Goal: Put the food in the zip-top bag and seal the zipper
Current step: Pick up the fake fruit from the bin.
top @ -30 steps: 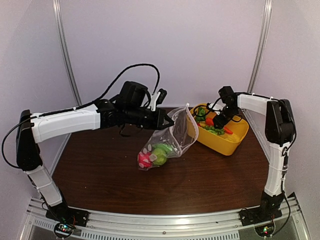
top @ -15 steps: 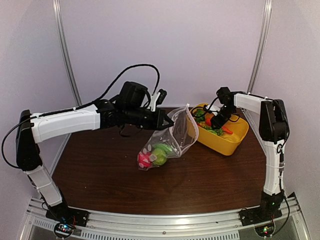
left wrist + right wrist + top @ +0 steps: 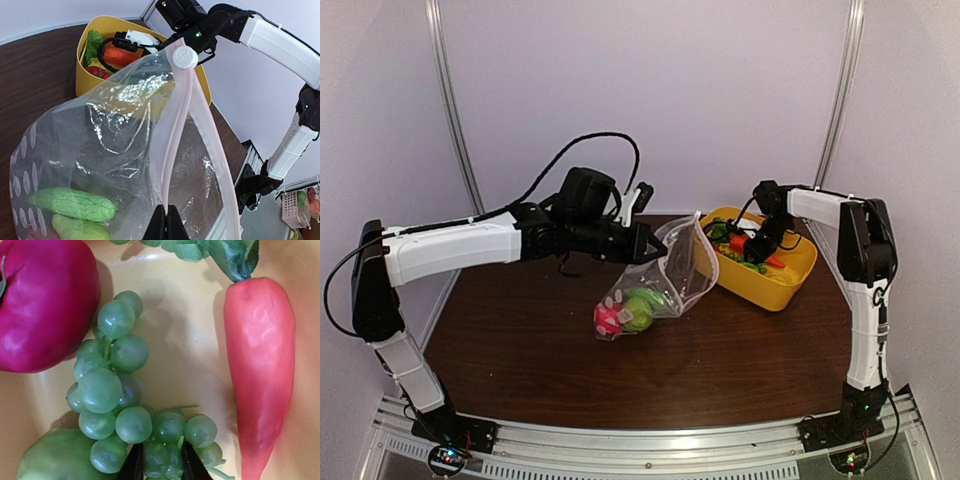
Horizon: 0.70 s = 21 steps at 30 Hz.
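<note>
Perhaps grapes (image 3: pixel 120 405) in cropped end effector (image 3: pixel 159 465)

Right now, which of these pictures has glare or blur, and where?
Left wrist: white glare streaks across the crinkled zip-top bag. Right wrist: extreme close-up, soft highlights on the green grapes and carrot. Top external: even light, slightly soft, faint shadow on the table.

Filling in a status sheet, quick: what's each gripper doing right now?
Left gripper: closed, pinching the zipper of the zip-top bag.
Right gripper: closing on the green grapes in the yellow basket.
</note>
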{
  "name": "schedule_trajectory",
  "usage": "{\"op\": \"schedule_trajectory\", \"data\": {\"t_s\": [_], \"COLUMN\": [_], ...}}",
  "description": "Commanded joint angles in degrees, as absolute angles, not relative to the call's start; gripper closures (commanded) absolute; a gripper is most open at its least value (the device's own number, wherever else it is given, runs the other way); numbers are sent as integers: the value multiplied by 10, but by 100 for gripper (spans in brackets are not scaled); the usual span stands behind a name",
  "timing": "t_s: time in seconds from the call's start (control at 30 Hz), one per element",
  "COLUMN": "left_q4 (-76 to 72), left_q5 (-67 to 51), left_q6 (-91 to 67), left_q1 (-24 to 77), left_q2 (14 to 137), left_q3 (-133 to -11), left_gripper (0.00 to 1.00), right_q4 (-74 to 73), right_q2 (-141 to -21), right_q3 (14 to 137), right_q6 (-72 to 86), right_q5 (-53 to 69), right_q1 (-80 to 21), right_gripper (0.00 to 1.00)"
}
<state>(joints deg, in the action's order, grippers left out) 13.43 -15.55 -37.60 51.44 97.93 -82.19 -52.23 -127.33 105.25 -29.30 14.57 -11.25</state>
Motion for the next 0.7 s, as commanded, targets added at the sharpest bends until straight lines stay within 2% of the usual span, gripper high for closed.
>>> {"op": "schedule_trajectory", "data": {"t_s": [0.0, 0.3, 0.67], "left_q4": [114, 101, 95], "left_q5": [-163, -158, -162], "left_q6": [-377, -376, -382], "left_q1": [516, 516, 516], "left_q2": [958, 957, 974], "left_q3": [-809, -798, -810], "left_gripper": [100, 100, 100], "right_q4": [-542, -532, -566], "right_q2": [-1237, -1091, -978], "right_q3": [1014, 953, 957], "right_q6": [-286, -283, -269], "right_q5": [173, 175, 191], "right_q1": [-113, -113, -113], "right_gripper": [83, 99, 100]}}
